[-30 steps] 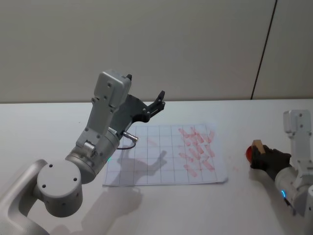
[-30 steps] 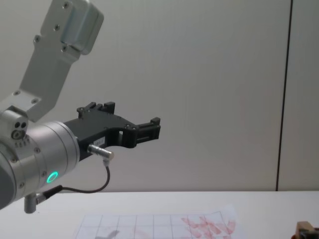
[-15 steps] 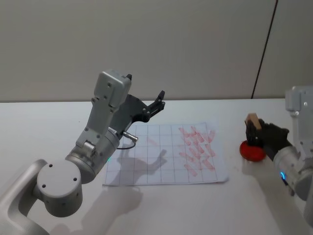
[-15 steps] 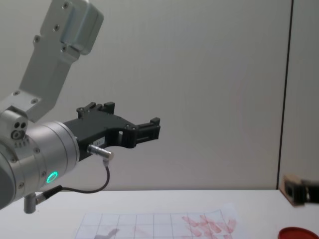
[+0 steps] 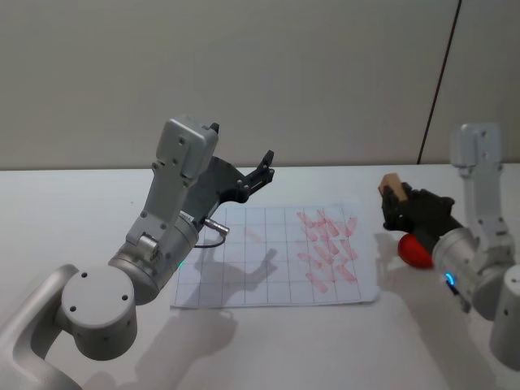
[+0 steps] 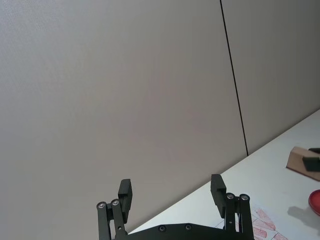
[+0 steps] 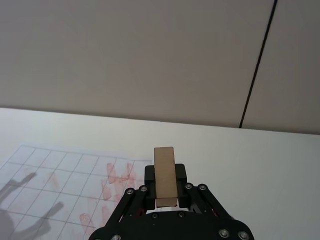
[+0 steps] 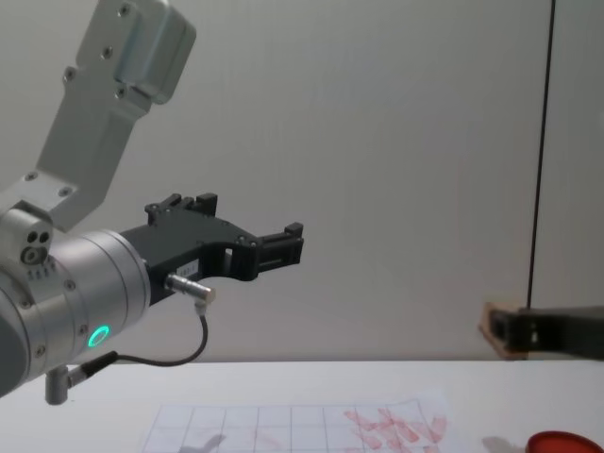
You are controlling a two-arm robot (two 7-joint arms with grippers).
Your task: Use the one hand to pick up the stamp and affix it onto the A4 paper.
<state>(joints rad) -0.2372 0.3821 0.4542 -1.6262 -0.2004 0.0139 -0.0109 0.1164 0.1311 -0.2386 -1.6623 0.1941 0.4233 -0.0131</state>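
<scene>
Stamp [image 7: 164,172] clamped in right gripper [image 5: 396,199], lifted off the table; A4 paper [image 5: 268,268] below-left of it. Next: carry over, press down. Left gripper [image 6: 170,192] parked high, jaws apart.

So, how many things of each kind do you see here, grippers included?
grippers: 2 (left gripper, right gripper)
stamp: 1
red pad: 1
paper: 1
total: 5
</scene>
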